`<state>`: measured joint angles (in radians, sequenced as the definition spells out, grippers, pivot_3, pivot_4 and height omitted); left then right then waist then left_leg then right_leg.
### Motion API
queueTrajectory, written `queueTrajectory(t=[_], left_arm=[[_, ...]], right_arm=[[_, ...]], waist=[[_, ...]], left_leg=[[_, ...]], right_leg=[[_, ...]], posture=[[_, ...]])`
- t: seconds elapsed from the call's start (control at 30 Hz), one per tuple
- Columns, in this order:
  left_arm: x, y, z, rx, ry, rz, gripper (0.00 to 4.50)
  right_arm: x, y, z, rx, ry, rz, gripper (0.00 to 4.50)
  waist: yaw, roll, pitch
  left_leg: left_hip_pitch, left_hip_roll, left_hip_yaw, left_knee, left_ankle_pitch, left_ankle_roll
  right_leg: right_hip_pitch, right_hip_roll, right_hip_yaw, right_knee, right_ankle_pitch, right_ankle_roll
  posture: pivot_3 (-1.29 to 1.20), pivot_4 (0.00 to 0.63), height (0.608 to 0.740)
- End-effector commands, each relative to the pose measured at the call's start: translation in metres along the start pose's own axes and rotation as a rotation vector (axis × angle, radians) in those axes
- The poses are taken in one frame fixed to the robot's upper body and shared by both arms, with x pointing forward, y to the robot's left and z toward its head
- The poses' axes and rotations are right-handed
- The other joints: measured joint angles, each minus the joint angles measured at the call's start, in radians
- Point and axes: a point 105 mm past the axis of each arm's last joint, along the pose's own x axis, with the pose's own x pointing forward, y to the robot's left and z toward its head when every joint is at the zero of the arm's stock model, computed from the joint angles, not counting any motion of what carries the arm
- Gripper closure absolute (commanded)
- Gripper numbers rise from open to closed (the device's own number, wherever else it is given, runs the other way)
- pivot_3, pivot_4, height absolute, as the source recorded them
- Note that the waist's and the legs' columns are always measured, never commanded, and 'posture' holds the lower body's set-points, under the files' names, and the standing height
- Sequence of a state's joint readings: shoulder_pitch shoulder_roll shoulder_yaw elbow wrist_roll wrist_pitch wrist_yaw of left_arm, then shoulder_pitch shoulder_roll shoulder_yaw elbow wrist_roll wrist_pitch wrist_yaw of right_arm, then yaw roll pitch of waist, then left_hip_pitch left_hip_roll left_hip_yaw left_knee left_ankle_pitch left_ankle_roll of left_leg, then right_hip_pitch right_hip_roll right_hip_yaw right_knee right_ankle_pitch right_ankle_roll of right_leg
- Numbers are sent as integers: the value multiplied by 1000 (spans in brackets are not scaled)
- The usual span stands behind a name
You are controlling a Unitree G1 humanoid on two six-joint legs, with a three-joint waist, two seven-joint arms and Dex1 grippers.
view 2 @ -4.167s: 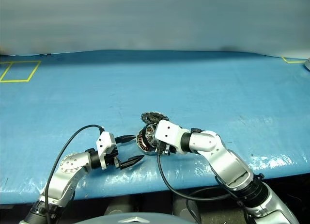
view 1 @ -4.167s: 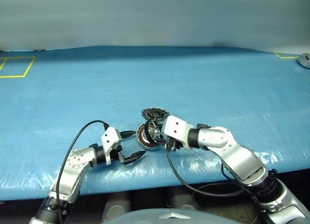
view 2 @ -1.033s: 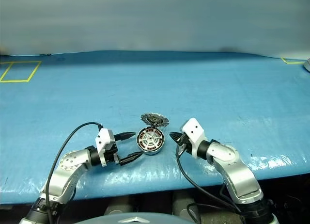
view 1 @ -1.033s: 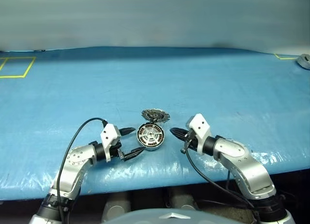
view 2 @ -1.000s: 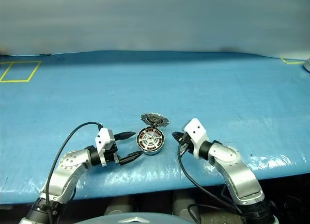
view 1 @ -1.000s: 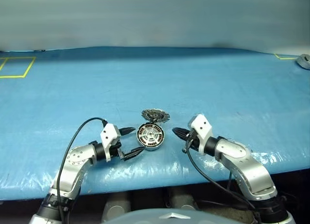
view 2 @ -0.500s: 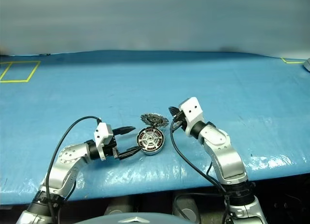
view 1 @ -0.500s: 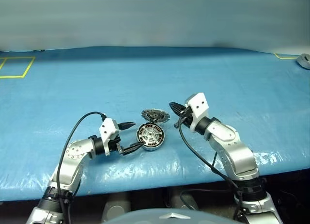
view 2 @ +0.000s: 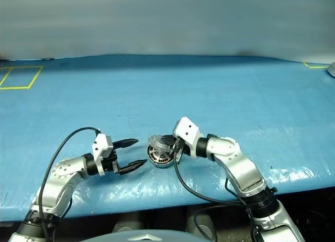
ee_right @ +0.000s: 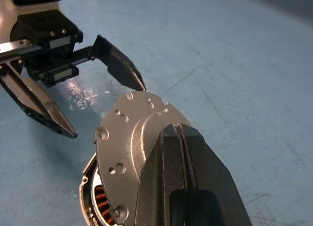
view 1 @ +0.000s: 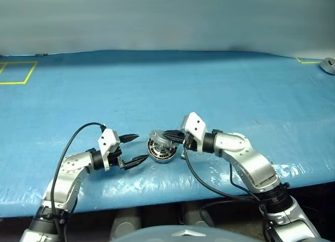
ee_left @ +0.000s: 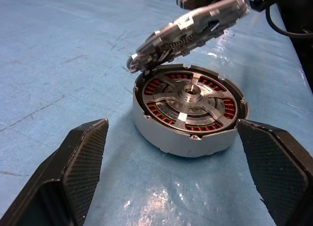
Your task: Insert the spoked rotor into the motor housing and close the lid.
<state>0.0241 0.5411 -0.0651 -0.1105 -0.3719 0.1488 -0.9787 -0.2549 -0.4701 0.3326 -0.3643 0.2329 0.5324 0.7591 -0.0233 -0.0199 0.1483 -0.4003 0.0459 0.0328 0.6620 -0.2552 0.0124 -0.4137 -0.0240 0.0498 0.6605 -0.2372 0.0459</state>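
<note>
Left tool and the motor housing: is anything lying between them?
No. In the left wrist view the left tool stands open, short of the motor housing, with bare blue table cover between them. The lid hangs half-closed above.

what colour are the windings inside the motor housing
Copper-orange, ringing the silver spoked rotor inside the grey motor housing; clearest in the left wrist view.
</note>
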Motion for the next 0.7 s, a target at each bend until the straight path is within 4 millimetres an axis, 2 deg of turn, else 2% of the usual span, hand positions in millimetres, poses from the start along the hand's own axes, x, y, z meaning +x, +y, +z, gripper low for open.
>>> queueTrajectory(t=[0.03, 0.13, 0.27, 0.37, 0.43, 0.53, 0.63, 0.7], left_arm=[[2, -3, 8, 13, -21, -8, 0], [3, -5, 7, 5, -16, -22, 0], [5, -8, 6, 5, -9, -31, 0], [7, -10, 5, 5, -9, -36, 0], [8, -11, 6, 6, -10, -40, 0], [9, -11, 6, 7, -10, -42, 0], [10, -11, 7, 9, -13, -41, 0], [11, -11, 8, 10, -14, -42, 0]], right_arm=[[3, 9, 1, -38, 3, 32, 4472], [5, 13, -34, -99, 160, 25, 4472], [4, 19, -53, -75, 206, 25, 4472], [3, 21, -58, -51, 202, 15, 4472], [3, 18, -56, -50, 180, -16, 4472], [3, 13, -39, -43, 91, -67, 4472], [2, 8, -16, -7, -31, -109, 3885], [1, 8, -9, 8, -64, -108, 3214]], waist=[[0, 0, 0], [0, 0, 0], [2, -1, -1], [3, -1, -1], [3, -2, -2], [3, -2, -2], [2, -2, -2], [2, -2, -1]], left_leg=[[0, 0, 0, 0, 0, 0], [0, 0, 0, 0, 0, 0], [1, 0, 0, 0, 0, 0], [4, 0, 1, 0, 0, 0], [4, 0, 0, 1, 0, 0], [5, 0, 0, 1, 0, 0], [5, 0, 0, 1, 0, 0], [4, 0, 0, 1, 0, 0]], right_leg=[[0, 0, 0, 0, 0, 0], [0, 0, 1, 0, 0, 0], [1, 0, 0, 0, -1, 1], [4, 0, 0, 0, -2, 3], [4, 0, 1, 0, -2, 4], [4, 0, 1, 0, -2, 4], [3, 0, 2, 0, -2, 4], [2, 0, 2, 0, -2, 3]], posture=[[0, 150, 740], [0, 150, 740], [0, 150, 740], [0, 150, 740], [0, 150, 740], [0, 150, 740], [0, 150, 740], [0, 150, 740]])
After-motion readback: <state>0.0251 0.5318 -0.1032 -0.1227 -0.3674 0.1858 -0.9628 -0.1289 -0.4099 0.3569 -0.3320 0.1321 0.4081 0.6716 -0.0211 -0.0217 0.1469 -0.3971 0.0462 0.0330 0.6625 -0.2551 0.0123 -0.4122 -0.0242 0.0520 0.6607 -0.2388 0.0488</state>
